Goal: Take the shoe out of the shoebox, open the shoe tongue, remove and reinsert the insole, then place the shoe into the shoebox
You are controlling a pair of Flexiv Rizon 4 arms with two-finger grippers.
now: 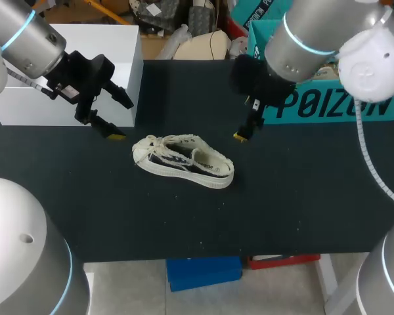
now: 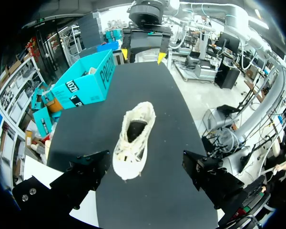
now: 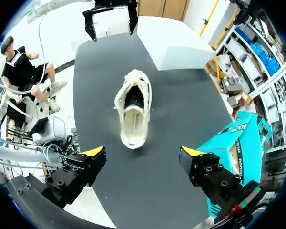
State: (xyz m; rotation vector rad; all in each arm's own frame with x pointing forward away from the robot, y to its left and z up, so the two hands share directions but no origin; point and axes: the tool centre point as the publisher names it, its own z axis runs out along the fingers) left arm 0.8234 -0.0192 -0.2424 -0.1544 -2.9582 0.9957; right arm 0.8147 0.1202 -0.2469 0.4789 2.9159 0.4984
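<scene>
- Left gripper [image 1: 121,119]: black fingers spread wide, holding nothing, near the shoe's toe.
- Right gripper [image 3: 143,153]: fingers apart and empty. Only one yellow tip shows from the head view.
- Shoe [image 1: 184,161]: cream low canvas with a frayed rim and dark lining, upright on the matte black table [image 1: 282,203] between the grippers, touching neither.
- Teal cardboard shoebox [image 1: 328,105]: partly hidden behind the right arm.
- White box [image 1: 72,72]: behind the left arm.

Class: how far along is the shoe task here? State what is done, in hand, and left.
Done: the shoe lies on the table, outside the shoebox. In hand: nothing; left gripper and right gripper are open, clear of it. Left: boxing it; middle steps: cannot tell.
</scene>
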